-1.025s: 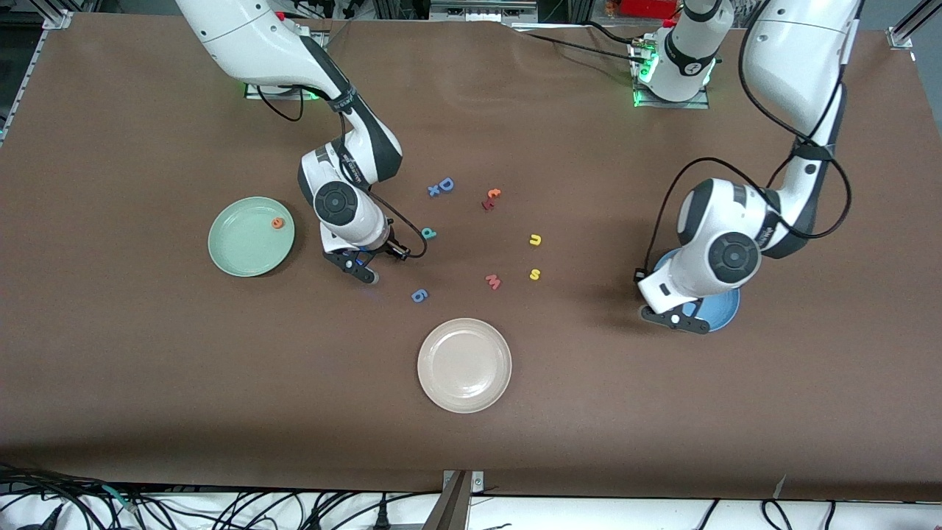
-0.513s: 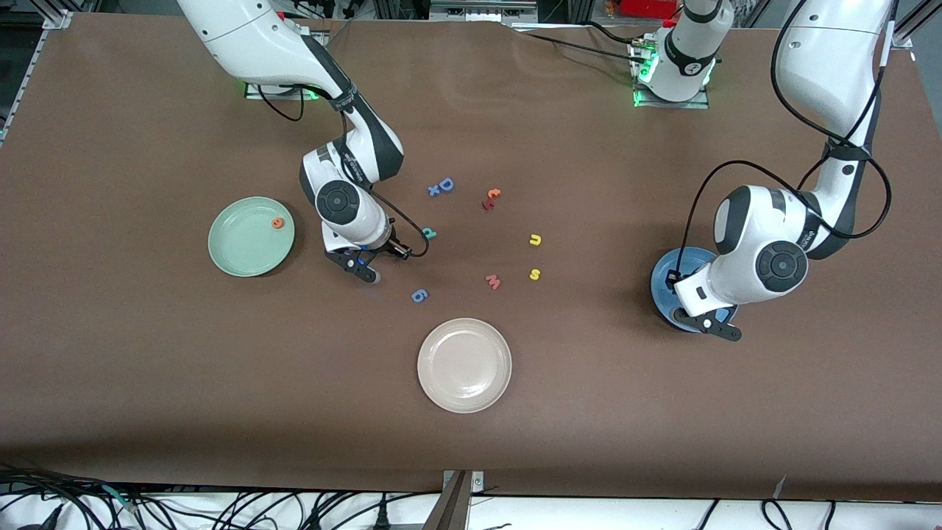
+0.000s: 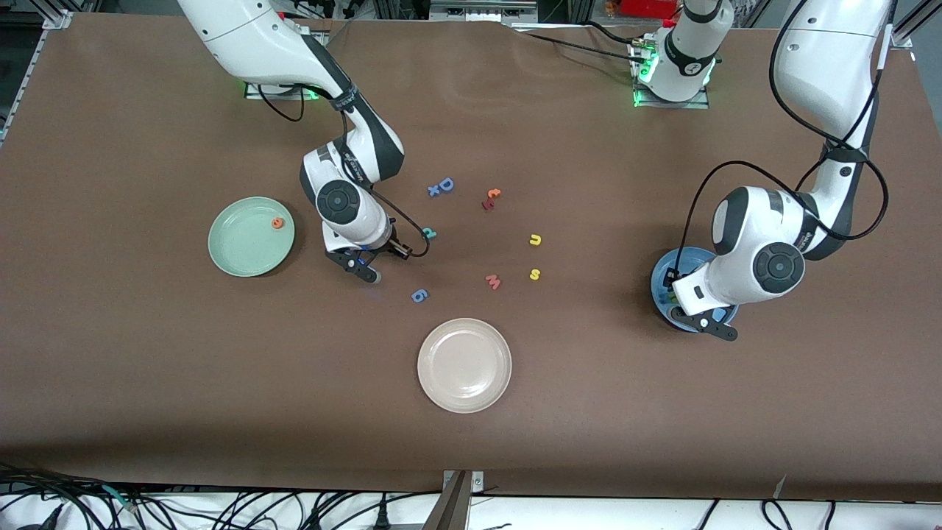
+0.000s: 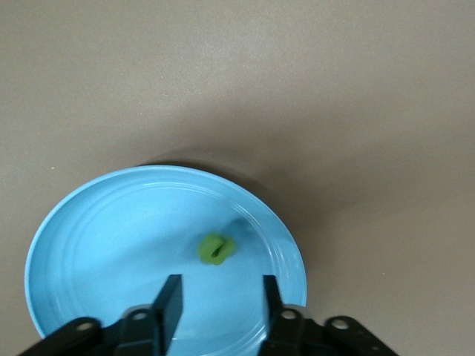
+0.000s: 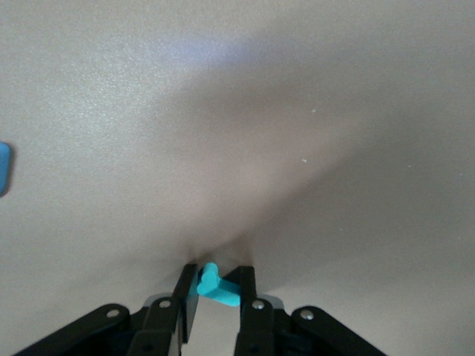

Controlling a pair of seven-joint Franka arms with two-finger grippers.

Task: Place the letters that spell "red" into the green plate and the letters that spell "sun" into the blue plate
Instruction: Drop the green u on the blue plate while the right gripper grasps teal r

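Currently the right gripper (image 5: 217,291) pinches the teal r (image 5: 215,288) at table level; it should lift straight, then carry toward the green plate (image 3: 234,254) at 9 o'clock. The left gripper (image 4: 219,300), fingers parted, hovers over the blue plate (image 4: 89,237), where the n (image 4: 216,248) lies.

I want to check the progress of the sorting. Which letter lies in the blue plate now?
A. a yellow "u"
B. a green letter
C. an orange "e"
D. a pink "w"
B: the left wrist view shows a small green letter lying alone in the blue plate, just ahead of the left gripper, whose jaws stand open.
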